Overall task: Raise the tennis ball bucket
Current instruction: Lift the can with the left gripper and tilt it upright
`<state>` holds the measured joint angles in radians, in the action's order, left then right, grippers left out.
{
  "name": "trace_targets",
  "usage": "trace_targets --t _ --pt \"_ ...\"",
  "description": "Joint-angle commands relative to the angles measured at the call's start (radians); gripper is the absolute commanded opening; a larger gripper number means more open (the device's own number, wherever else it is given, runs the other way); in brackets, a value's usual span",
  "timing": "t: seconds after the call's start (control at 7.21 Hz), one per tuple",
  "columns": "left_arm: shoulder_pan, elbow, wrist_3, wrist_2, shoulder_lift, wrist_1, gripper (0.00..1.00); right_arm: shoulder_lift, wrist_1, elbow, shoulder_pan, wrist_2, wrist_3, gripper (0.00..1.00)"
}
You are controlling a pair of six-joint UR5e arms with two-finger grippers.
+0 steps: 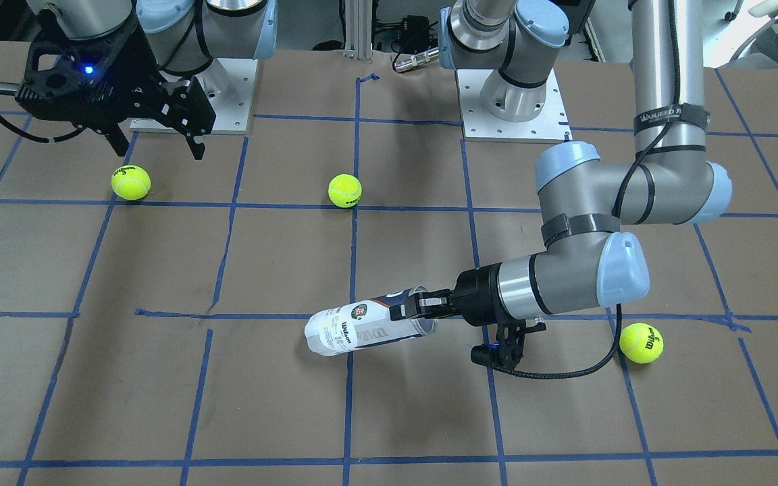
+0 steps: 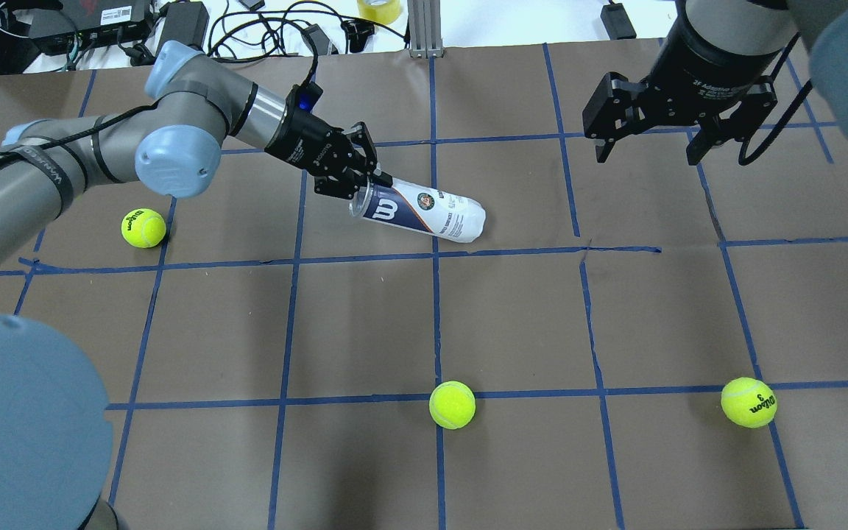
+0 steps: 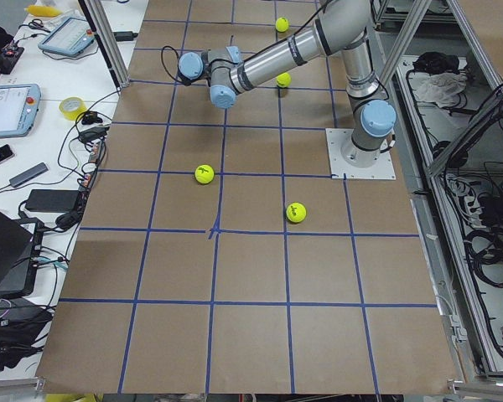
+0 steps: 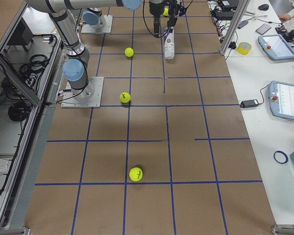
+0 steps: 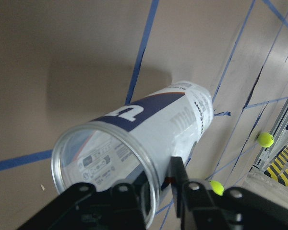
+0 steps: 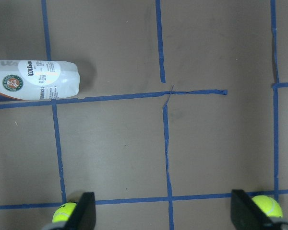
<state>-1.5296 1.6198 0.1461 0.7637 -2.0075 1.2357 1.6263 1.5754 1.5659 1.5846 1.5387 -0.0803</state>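
Left end effector [image 2: 365, 180] clamped on tennis ball bucket [image 2: 424, 213] open rim | right end effector [image 2: 646, 156] spread, empty | bucket base seemingly on desk [image 2: 512, 316]; full lift remains

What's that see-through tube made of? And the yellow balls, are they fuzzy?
The tennis ball bucket looks like thin clear plastic, glossy: through its open end the label's print shows from inside. Its white and navy label could be printed film or paper. The tennis balls look like fuzzy felt, matte with no shine; what is inside them does not show.
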Motion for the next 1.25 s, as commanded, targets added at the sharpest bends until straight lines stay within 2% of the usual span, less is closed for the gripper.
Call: trace_targets --t 0.0,0.14,0.28,0.55,0.69,1.11 --pt "-0.018 -0.088 0.079 0.227 0.100 0.056 0.00 0.007 0.003 -0.001 0.000 0.003 -0.009 1.00" --pt "-0.062 -0.148 0.120 0.358 0.117 0.057 0.00 0.009 0.003 -0.001 0.000 0.001 -0.009 1.00" --pt "-0.114 -0.193 0.119 0.573 0.124 0.044 0.00 0.007 0.003 0.000 0.000 0.000 -0.007 1.00" --pt "-0.193 -0.244 0.105 0.803 0.096 0.044 0.00 0.007 0.003 0.000 0.000 0.000 -0.003 1.00" --pt "-0.199 -0.247 0.057 0.872 0.092 0.045 0.00 0.007 0.003 0.000 0.000 0.000 -0.003 1.00" --pt "-0.202 -0.225 0.044 0.876 0.067 0.031 0.00 0.007 0.003 0.000 0.000 0.000 -0.001 1.00"
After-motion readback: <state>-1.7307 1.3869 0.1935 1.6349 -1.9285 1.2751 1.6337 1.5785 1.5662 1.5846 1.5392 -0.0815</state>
